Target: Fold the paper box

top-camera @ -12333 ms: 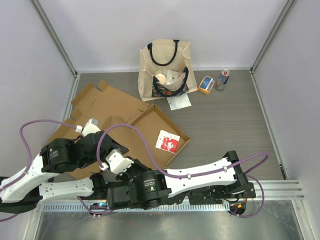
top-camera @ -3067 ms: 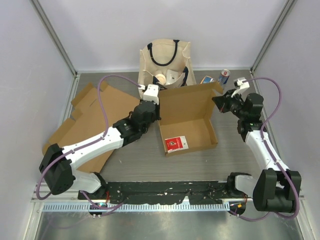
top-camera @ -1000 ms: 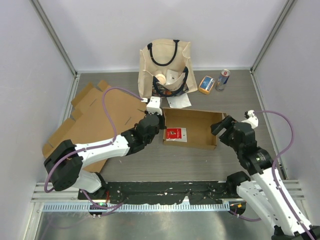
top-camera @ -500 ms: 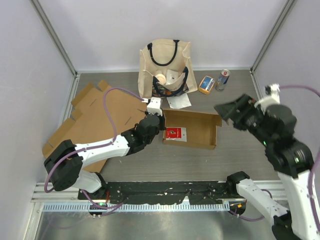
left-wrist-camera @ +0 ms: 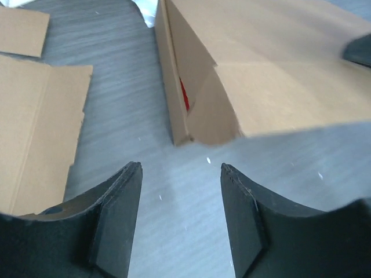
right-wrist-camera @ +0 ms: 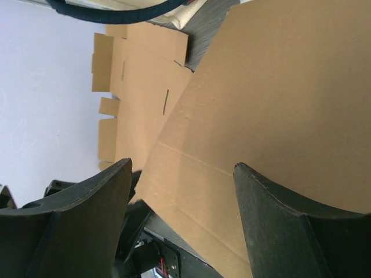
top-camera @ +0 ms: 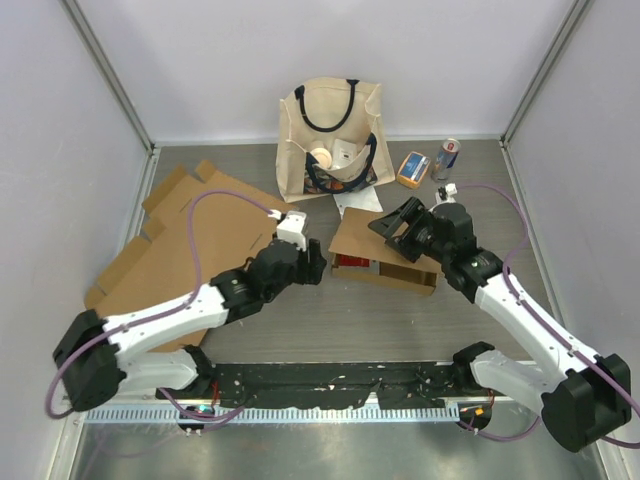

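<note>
Since half a second back: right arm down from its raised pose, left arm drawn back a little, lid panel (top-camera: 362,235) now tipped over the tray and hiding most of it.

One paper box (top-camera: 405,275), centre of frame on the grey table (top-camera: 300,320), near wall upright. One red-and-white card (left-wrist-camera: 184,95) shows as a sliver under the lid at the box's left end.

Right gripper (top-camera: 395,225) sits at the lid's upper right edge. In the right wrist view its jaws are spread and the brown panel (right-wrist-camera: 278,116) fills the space beyond them; contact cannot be told.

Left gripper (top-camera: 312,262) lies just left of the box, apart from it. Left wrist view: jaws spread, only bare table between them, box corner (left-wrist-camera: 179,124) straight ahead.

Outward:
- one cream tote bag (top-camera: 330,140), upper centre
- one white paper slip (top-camera: 357,200) below it
- one yellow packet (top-camera: 412,169) and one drink can (top-camera: 446,158), upper right, side by side
- flat cardboard sheets (top-camera: 190,230) overlapping at left; number unclear
</note>
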Robot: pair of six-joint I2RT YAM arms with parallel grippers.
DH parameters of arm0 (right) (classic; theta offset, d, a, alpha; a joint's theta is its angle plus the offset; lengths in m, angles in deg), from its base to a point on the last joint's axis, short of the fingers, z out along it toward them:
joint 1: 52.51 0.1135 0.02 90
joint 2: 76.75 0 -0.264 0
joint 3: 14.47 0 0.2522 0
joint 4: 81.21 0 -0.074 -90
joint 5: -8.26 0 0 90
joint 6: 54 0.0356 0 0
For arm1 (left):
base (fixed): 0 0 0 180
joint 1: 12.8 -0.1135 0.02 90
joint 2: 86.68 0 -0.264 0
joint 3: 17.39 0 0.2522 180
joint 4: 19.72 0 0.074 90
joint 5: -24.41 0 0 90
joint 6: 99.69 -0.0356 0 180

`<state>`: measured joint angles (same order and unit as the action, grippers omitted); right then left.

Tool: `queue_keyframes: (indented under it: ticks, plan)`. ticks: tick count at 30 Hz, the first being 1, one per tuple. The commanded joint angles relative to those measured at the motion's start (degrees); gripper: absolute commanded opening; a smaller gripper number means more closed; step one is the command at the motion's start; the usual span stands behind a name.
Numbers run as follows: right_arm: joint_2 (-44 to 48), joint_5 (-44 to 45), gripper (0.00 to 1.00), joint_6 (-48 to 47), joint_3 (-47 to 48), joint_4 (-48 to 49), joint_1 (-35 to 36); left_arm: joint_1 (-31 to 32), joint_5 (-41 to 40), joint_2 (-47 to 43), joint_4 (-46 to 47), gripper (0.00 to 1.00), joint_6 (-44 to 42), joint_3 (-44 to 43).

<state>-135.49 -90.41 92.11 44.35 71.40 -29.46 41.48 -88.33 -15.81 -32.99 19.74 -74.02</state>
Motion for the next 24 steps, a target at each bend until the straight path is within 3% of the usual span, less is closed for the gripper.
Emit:
queue_keyframes:
  ticks: [1,4,7,13,17,22,24]
  plan:
    - [3.37,2.07,0.76,4.09,-6.45,12.65,1.56,0.03,12.0,-14.68,-11.37,0.62,2.82,2.61]
    - [2.84,3.21,0.75,1.99,-8.67,12.84,2.0,-0.23,22.1,-21.82,-16.56,0.65,2.92,2.45]
    - [2.49,4.44,0.75,-1.0,-9.11,11.08,2.18,-0.23,27.04,-20.44,-17.02,0.65,5.02,-1.06]
    - [1.43,4.88,0.75,-3.73,-10.25,6.78,2.26,-5.58,30.73,-0.43,-11.75,0.45,11.78,-13.71]
    - [1.53,5.86,0.75,-9.17,-8.15,-0.94,2.18,-7.08,34.25,11.55,-6.65,0.41,12.23,-20.3]
    - [4.86,8.4,0.76,-12.08,-5.78,-5.87,2.18,-7.35,34.7,18.95,-7.71,0.33,13.72,-21.65]
    - [5.83,15.83,0.77,-15.4,-2.72,-12.01,2.09,-7.44,33.99,20.44,-6.29,0.32,14.25,-19.36]
